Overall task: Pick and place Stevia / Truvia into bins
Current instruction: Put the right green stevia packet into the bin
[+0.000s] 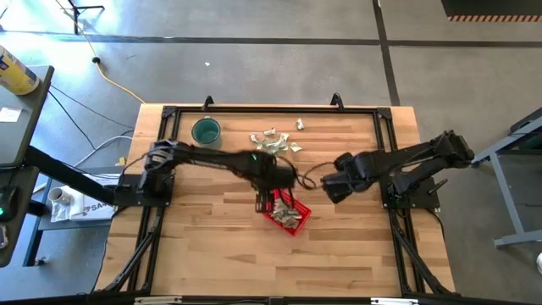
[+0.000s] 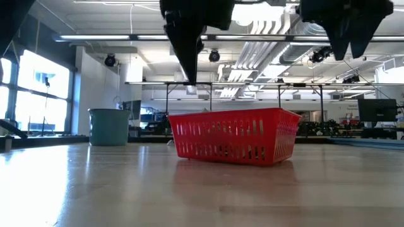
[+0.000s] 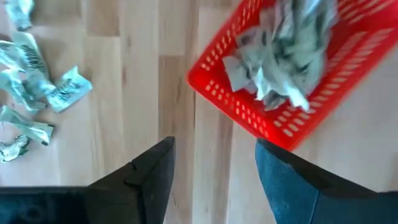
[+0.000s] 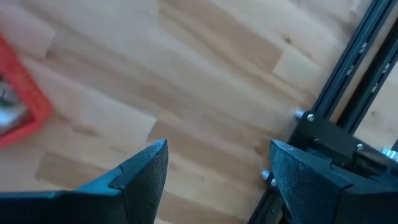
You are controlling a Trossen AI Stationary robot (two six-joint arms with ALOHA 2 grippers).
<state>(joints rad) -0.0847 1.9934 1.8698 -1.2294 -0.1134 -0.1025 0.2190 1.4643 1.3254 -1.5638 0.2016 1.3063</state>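
The small rectangular red mesh-walled plastic basket (image 1: 286, 213), heaped with pale green-and-white paper sachets (image 3: 283, 59), sits just under the left pincer (image 3: 214, 171), fingers apart and empty. Right pincer (image 4: 214, 168) hovers beside the basket, also apart.

Hardly any legible text anywhere.

Clearance notes, table centre

My left gripper (image 3: 214, 177) hangs just off the red basket (image 1: 288, 213), nothing but bare table (image 1: 220, 246) between its fingers. Loose sachets (image 1: 273, 140) litter 12 o'clock of the basket, teal cup (image 1: 206, 131) at 10; 6 o'clock lies open. Right gripper (image 4: 217, 171) over bare wood.
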